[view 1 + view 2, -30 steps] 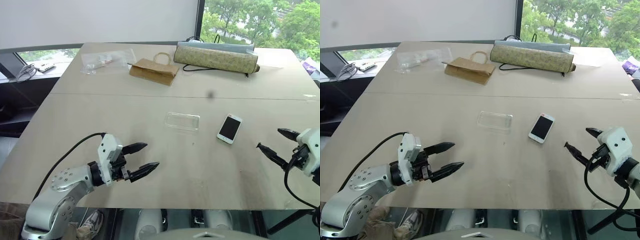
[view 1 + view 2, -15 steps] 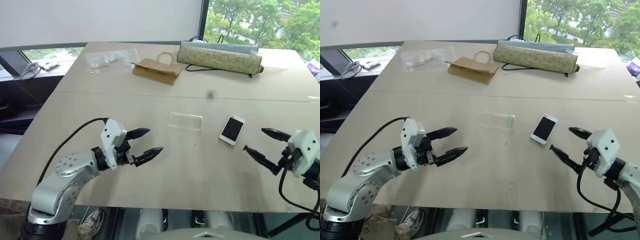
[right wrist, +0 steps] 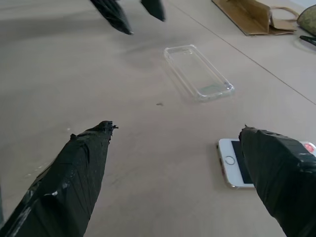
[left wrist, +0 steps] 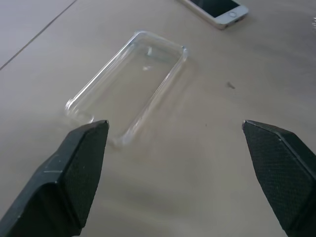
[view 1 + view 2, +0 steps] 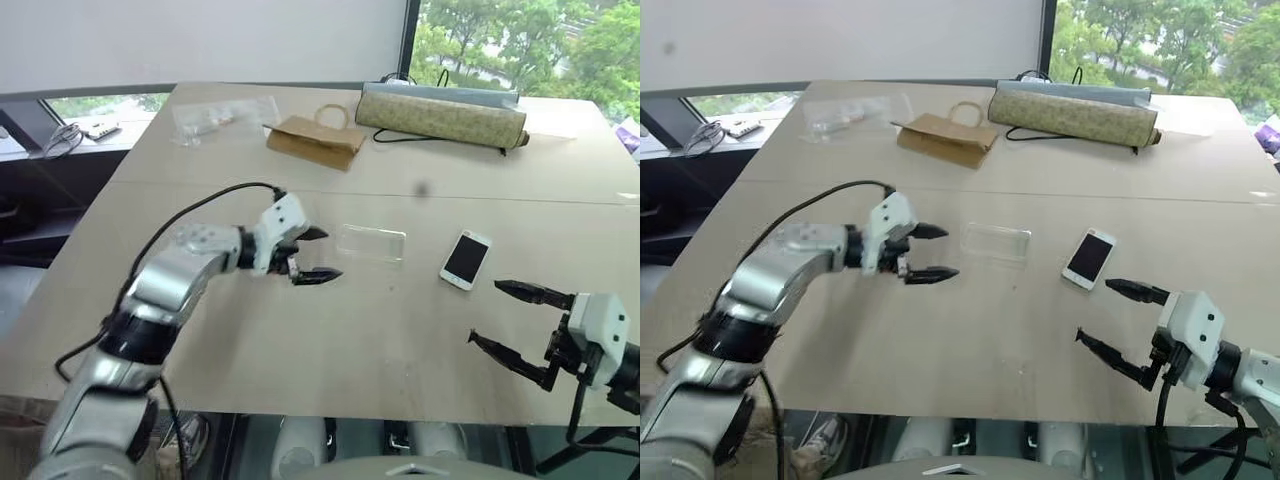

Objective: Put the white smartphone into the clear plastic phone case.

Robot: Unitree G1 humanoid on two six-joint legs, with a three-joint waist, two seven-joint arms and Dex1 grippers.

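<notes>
We see the clear plastic phone case (image 5: 371, 243) flat on the table (image 5: 400, 340), the white smartphone (image 5: 465, 259) just beside it; our left gripper (image 5: 318, 254) hovers near the case, fingers spread; our right gripper (image 5: 507, 320) likewise spread, empty.

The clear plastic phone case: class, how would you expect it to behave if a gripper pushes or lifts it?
The clear plastic phone case looks thin-walled and empty, so it is probably light and would likely slide across the smooth table when nudged. Its shallow rim may flex under a squeeze. Lying flat, open side up, it seems unlikely to tip or roll.
</notes>
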